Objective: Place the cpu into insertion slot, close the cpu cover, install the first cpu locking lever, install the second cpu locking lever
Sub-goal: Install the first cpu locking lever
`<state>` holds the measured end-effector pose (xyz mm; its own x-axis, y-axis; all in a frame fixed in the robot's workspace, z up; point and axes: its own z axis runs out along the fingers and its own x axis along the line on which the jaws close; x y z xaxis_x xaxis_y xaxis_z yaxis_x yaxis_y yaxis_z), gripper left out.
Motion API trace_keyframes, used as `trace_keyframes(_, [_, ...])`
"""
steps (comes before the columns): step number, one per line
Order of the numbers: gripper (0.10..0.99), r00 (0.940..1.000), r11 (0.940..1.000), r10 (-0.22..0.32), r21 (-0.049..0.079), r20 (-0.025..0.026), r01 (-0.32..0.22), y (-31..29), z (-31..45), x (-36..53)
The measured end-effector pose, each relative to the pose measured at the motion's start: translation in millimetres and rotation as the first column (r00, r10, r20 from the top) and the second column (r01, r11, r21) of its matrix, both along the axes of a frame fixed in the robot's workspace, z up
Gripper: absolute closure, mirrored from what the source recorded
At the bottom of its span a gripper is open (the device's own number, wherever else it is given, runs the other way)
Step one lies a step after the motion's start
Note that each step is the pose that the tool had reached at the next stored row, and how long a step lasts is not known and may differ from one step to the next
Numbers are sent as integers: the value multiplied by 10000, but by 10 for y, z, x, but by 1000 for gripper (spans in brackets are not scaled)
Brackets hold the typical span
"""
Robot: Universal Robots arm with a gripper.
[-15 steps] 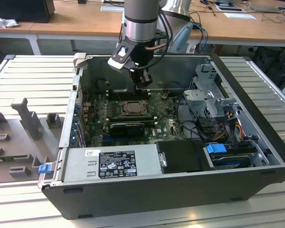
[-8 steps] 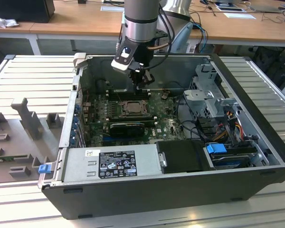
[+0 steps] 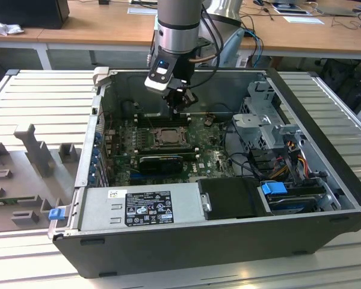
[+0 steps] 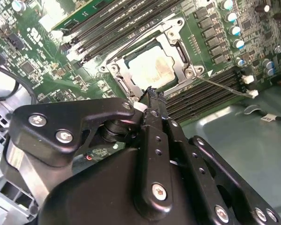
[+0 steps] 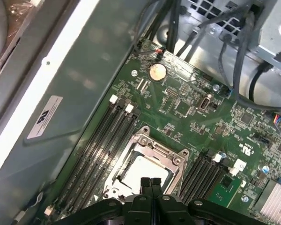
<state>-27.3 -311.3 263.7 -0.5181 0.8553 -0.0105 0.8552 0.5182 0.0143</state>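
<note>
The cpu (image 4: pixel 152 68) (image 5: pixel 144 171), a pale silver square, lies in the insertion slot (image 3: pixel 167 137) on the green motherboard. The cpu cover (image 4: pixel 179 48) (image 5: pixel 154 146), a silvery frame, lies down around it in both wrist views. A thin wire locking lever (image 4: pixel 222 86) sticks out sideways from one corner of the socket, over the memory slots. Another wire lever (image 4: pixel 133 40) runs along the opposite edge. My gripper (image 3: pixel 178 103) (image 4: pixel 152 92) (image 5: pixel 150 181) hangs just above the socket's edge, shut with nothing between its fingers.
The black computer case (image 3: pixel 186 241) lies open on a slatted metal table. Long black memory slots (image 5: pixel 100 140) flank the socket on both sides. A black card (image 3: pixel 161 161), a power supply (image 3: pixel 138 205), drive cages (image 3: pixel 265 123) and cables (image 5: pixel 234 61) crowd the case interior.
</note>
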Motion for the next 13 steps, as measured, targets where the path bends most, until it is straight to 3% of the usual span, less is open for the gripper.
trace_keyframes(3, [980,9993,9993,376,0,0,-376,0,0,0])
trace_keyframes(7, [980,9935,9935,1137,0,0,-1137,0,0,0])
trace_keyframes(13, [980,9858,9858,1681,0,0,-1681,-1,0,0])
